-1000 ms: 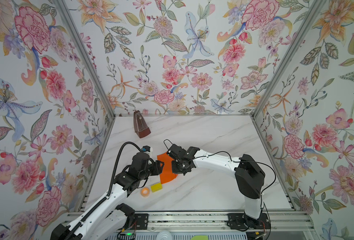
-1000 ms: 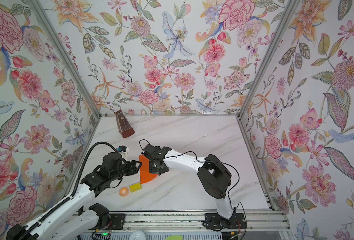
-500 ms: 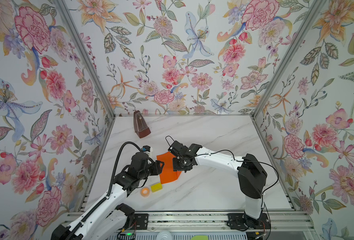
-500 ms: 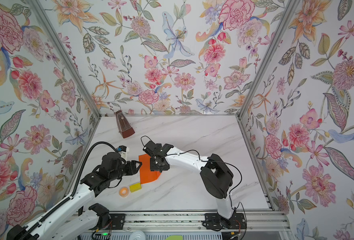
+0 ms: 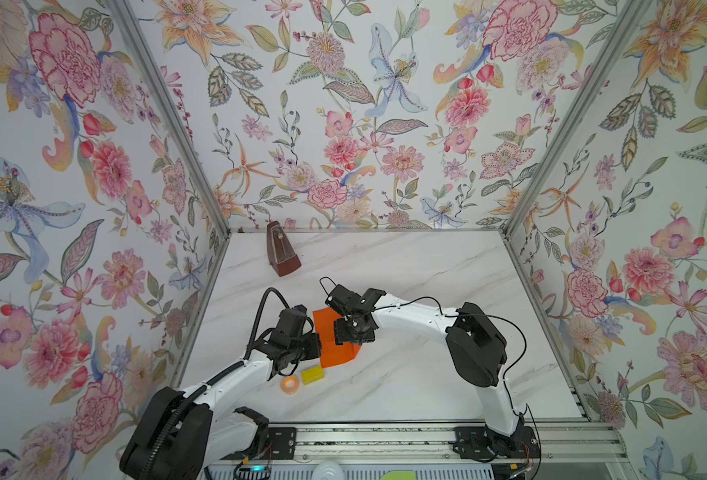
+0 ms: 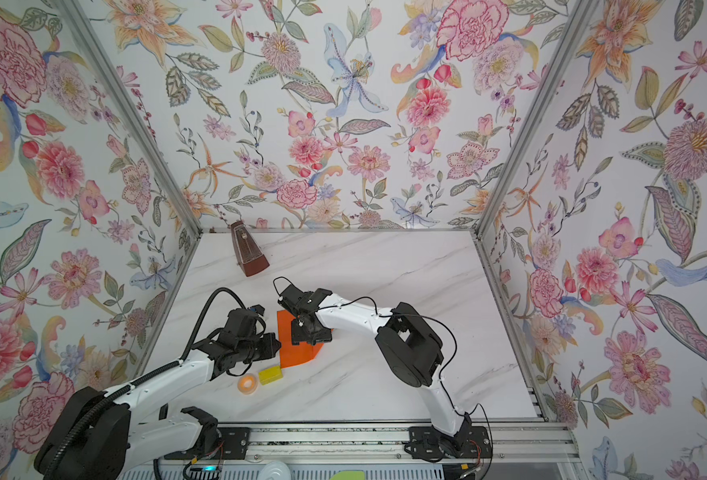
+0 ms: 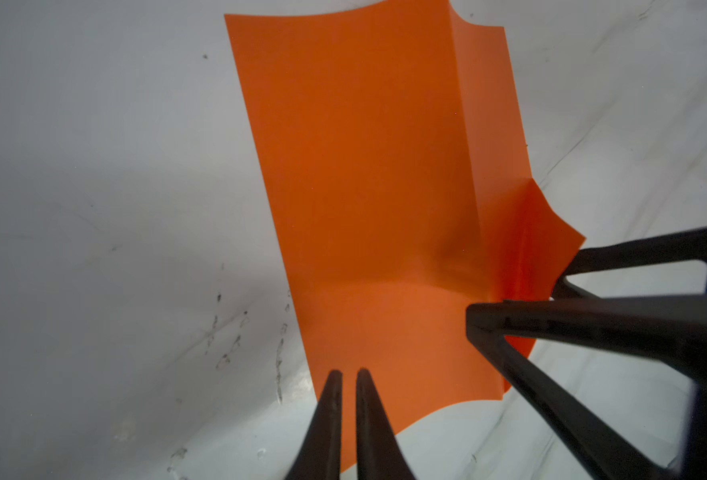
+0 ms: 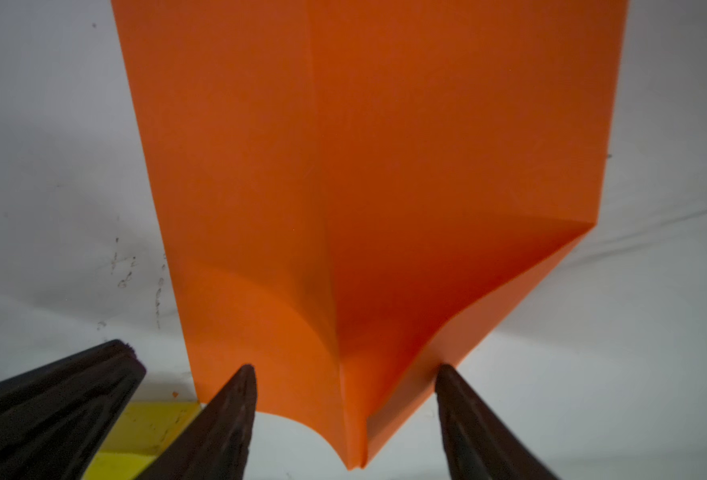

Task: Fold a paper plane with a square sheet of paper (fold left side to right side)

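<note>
I can read no text, number or brand from here. The square sheet of paper [image 7: 364, 166] is plain orange, the yellow block [image 5: 312, 375] shows no print, and the metronome [image 5: 282, 253] face is too small to read.

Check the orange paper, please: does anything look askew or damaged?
Yes. The square sheet of paper does not lie flat on the table: at the end by the right end effector its folded layers gape, and one corner is bent.

Orange sheet [image 8: 385, 145] partly off-frame (right wrist view)
</note>
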`<move>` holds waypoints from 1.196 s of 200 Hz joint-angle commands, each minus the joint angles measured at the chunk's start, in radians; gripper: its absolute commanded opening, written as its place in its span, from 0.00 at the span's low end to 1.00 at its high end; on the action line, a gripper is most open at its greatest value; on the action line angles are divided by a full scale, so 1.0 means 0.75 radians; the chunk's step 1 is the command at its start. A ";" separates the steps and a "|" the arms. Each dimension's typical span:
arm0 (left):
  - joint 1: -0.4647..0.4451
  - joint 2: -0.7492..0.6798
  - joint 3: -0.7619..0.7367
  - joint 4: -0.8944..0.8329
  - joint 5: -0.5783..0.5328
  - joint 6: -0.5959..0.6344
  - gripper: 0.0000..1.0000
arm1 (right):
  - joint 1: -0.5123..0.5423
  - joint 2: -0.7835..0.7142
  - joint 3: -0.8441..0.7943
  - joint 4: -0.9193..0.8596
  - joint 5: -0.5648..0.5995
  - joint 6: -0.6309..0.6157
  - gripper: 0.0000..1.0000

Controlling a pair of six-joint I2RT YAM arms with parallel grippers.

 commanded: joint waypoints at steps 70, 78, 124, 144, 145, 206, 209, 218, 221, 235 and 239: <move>0.064 0.260 0.009 0.125 0.176 0.074 0.02 | -0.027 0.092 0.068 0.029 -0.135 -0.030 0.65; 0.064 0.274 0.008 0.132 0.180 0.075 0.01 | -0.027 0.089 0.067 0.045 -0.153 -0.025 0.64; 0.065 0.278 -0.002 0.154 0.196 0.072 0.01 | -0.027 0.063 0.059 0.082 -0.186 -0.016 0.54; 0.065 0.274 -0.005 0.160 0.199 0.070 0.00 | -0.029 0.039 0.048 0.079 -0.163 -0.015 0.42; 0.066 0.273 -0.006 0.159 0.199 0.070 0.00 | -0.029 0.037 0.047 0.079 -0.160 -0.015 0.41; 0.078 0.070 0.036 0.090 0.181 0.061 0.03 | -0.037 -0.110 -0.025 0.081 -0.099 -0.016 0.05; 0.080 0.050 0.042 0.082 0.177 0.063 0.04 | -0.038 -0.121 -0.028 0.082 -0.100 -0.018 0.05; 0.085 -0.008 0.063 0.052 0.158 0.067 0.06 | -0.039 -0.150 -0.037 0.082 -0.101 -0.023 0.03; 0.087 -0.025 0.071 0.036 0.149 0.069 0.06 | -0.043 -0.161 -0.041 0.083 -0.103 -0.026 0.03; 0.097 -0.113 0.112 -0.024 0.112 0.082 0.10 | -0.052 -0.217 -0.072 0.109 -0.133 -0.029 0.02; 0.099 -0.134 0.123 -0.039 0.104 0.087 0.11 | -0.056 -0.235 -0.086 0.123 -0.148 -0.029 0.02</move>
